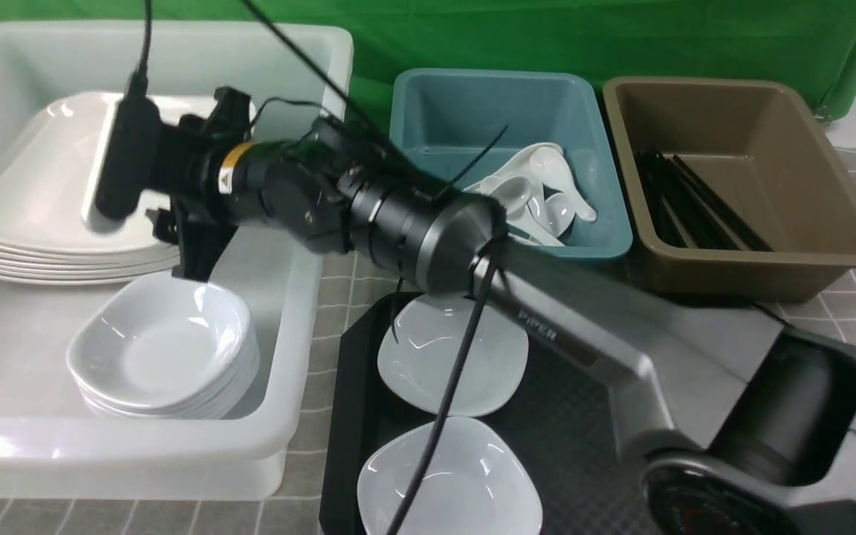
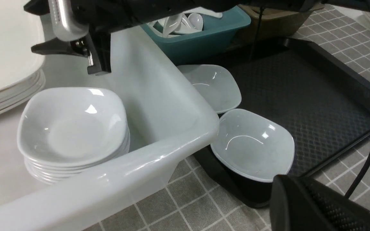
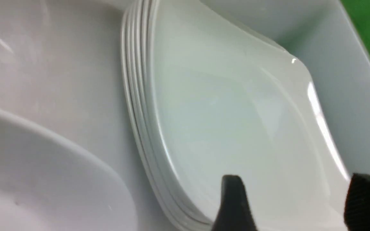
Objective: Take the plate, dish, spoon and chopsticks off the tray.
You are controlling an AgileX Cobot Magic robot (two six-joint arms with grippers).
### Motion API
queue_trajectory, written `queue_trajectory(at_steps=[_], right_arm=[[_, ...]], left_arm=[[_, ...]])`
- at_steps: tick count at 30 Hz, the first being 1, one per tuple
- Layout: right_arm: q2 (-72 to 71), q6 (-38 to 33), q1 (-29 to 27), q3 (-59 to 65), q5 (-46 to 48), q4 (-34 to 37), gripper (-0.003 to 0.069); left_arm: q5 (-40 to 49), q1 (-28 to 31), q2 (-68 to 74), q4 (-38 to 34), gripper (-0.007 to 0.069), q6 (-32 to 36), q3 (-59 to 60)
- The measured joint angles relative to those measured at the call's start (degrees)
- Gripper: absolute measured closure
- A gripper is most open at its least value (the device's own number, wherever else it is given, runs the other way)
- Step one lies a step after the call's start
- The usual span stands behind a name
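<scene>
Front view has my right arm [image 1: 413, 230] slung across the table and over the tray [image 1: 569, 453], hiding much of it. Two small dishes [image 1: 454, 357] sit along the tray's left side. The right gripper [image 3: 294, 189] hangs over the white tub [image 1: 298, 357], jaws spread wide and holding nothing. The plate [image 3: 223, 122] lies on top of the stack just beneath it. Spoons [image 1: 539, 186] sit in the teal bin [image 1: 487, 96], and chopsticks [image 1: 695, 200] in the brown bin [image 1: 829, 223]. Only the left wrist view shows the tray's bare right half. The left gripper [image 2: 300, 199] is pinched closed by the tray's near corner, with nothing showing in it.
</scene>
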Motion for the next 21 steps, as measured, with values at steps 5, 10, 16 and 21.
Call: queue_trajectory(at_steps=[5, 10, 16, 21], right_arm=[[-2.51, 12.62, -0.89, -0.05, 5.42, -0.18, 0.0189], [-8.70, 22.71, -0.95, -0.05, 27.18, -0.40, 0.0356], [-17.50, 24.89, -0.95, -0.40, 46.06, -0.95, 0.0603], [-23.44, 29.31, -0.95, 0.47, 50.07, -4.91, 0.0638]], left_arm=[[-3.62, 0.00, 0.00, -0.03, 0.0619, 0.58, 0.00], [-4.34, 0.00, 0.00, -0.02, 0.0619, 0.60, 0.00], [-5.48, 0.00, 0.80, 0.65, 0.0619, 0.68, 0.00], [-5.53, 0.00, 6.33, 0.81, 0.0619, 1.79, 0.00]])
